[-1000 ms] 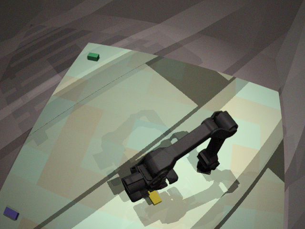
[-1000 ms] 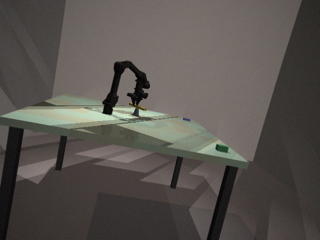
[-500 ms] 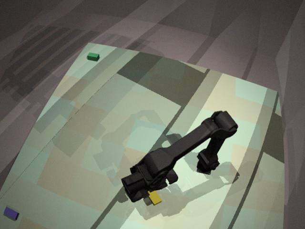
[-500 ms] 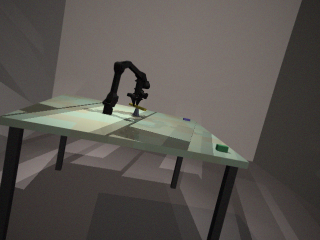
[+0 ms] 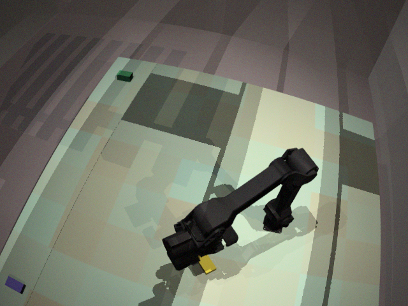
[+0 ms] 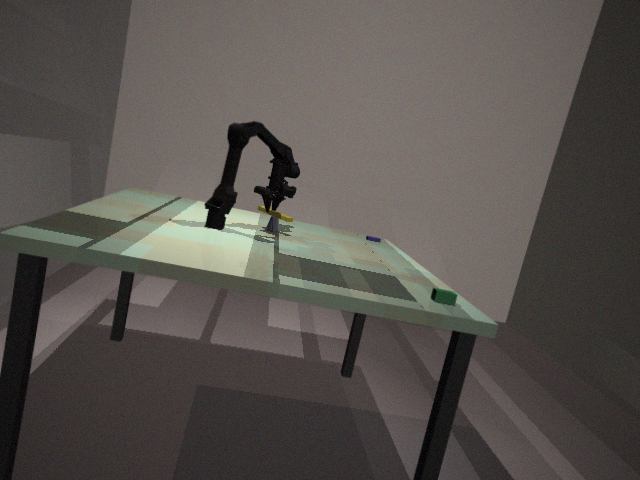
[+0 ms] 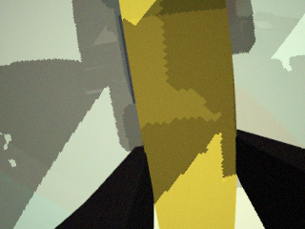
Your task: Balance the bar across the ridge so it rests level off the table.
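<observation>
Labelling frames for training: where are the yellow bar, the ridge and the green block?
yellow bar point(image 7: 185, 121), wrist view, mid-length.
ridge point(image 6: 272, 224), exterior view, its sloped side.
green block point(image 5: 124, 76), top view, top face.
</observation>
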Motion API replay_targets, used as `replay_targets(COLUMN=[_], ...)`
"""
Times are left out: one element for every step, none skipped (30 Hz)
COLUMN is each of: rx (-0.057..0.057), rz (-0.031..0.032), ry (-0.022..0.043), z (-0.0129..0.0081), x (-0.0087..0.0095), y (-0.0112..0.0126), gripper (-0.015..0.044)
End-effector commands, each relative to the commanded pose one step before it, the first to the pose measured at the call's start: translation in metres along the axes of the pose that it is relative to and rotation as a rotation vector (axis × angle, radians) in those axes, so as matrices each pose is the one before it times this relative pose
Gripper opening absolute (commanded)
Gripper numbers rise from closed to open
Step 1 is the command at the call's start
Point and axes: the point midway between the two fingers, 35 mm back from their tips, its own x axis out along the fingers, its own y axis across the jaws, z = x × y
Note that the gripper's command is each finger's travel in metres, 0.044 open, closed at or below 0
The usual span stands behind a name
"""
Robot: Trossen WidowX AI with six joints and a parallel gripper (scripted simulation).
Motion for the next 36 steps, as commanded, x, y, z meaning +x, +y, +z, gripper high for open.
replay_targets(rx=[0.0003,0.0000,0.0000,0.0000,0.0000,0.0000,0.0000,0.0000,0.0000,0.0000,0.0000,0.0000,0.0000,0.0000,0.0000,0.0000,0.0000,0.0000,0.0000,0.0000,0.0000,0.0000,0.0000,0.0000,0.0000,0.0000,0.0000,0.0000,0.0000,0.0000,0.0000,0.0000,0.0000,0.0000,0.0000,0.0000], rz=[0.00222,0.00000,0.00000,0.00000,0.00000,0.00000,0.00000,0.00000,0.00000,0.00000,0.00000,0.00000,0.00000,0.00000,0.00000,0.00000,0.00000,0.00000,0.00000,0.00000,0.00000,0.00000,0.00000,0.00000,0.00000,0.00000,0.00000,0.00000,0.00000,0.00000,0.00000,0.00000,0.00000,0.00000,0.00000,0.00000], ry=[0.00312,0.00000,0.00000,0.00000,0.00000,0.00000,0.00000,0.00000,0.00000,0.00000,0.00000,0.00000,0.00000,0.00000,0.00000,0.00000,0.00000,0.00000,0.00000,0.00000,0.00000,0.00000,0.00000,0.00000,0.00000,0.00000,0.00000,0.00000,0.00000,0.00000,0.00000,0.00000,0.00000,0.00000,0.00000,0.00000], z=[-0.00043,0.00000,0.00000,-0.00001,0.00000,-0.00001,-0.00001,-0.00001,0.00000,-0.00001,-0.00001,-0.00002,0.00000,-0.00001,-0.00001,-0.00002,0.00000,-0.00001,-0.00001,-0.00002,0.00000,-0.00001,-0.00001,-0.00003,0.00000,-0.00001,-0.00001,-0.00003,0.00000,-0.00001,-0.00001,-0.00003,0.00000,-0.00002,-0.00002,-0.00003], x=[0.00064,0.00008,0.00008,0.00017,0.00000,0.00008,0.00008,0.00017,0.00000,0.00008,0.00008,0.00017,0.00000,0.00008,0.00008,0.00017,0.00000,0.00008,0.00008,0.00017,0.00000,0.00008,0.00008,0.00017,0.00000,0.00008,0.00008,0.00017,0.00000,0.00008,0.00008,0.00017,0.00000,0.00008,0.00008,0.00017], y=[0.00049,-0.00002,-0.00002,-0.00003,0.00000,-0.00003,-0.00003,-0.00002,0.00000,-0.00002,-0.00002,-0.00004,0.00000,-0.00002,-0.00002,-0.00003,0.00000,-0.00002,-0.00002,-0.00002,0.00000,0.00000,0.00000,-0.00002,0.00000,0.00000,0.00000,-0.00003,0.00000,0.00000,0.00000,-0.00003,0.00000,-0.00001,-0.00001,-0.00002], gripper=[0.0000,0.0000,0.0000,0.0000,0.0000,0.0000,0.0000,0.0000,0.0000,0.0000,0.0000,0.0000,0.0000,0.0000,0.0000,0.0000,0.0000,0.0000,0.0000,0.0000,0.0000,0.0000,0.0000,0.0000,0.0000,0.0000,0.0000,0.0000,0.0000,0.0000,0.0000,0.0000,0.0000,0.0000,0.0000,0.0000])
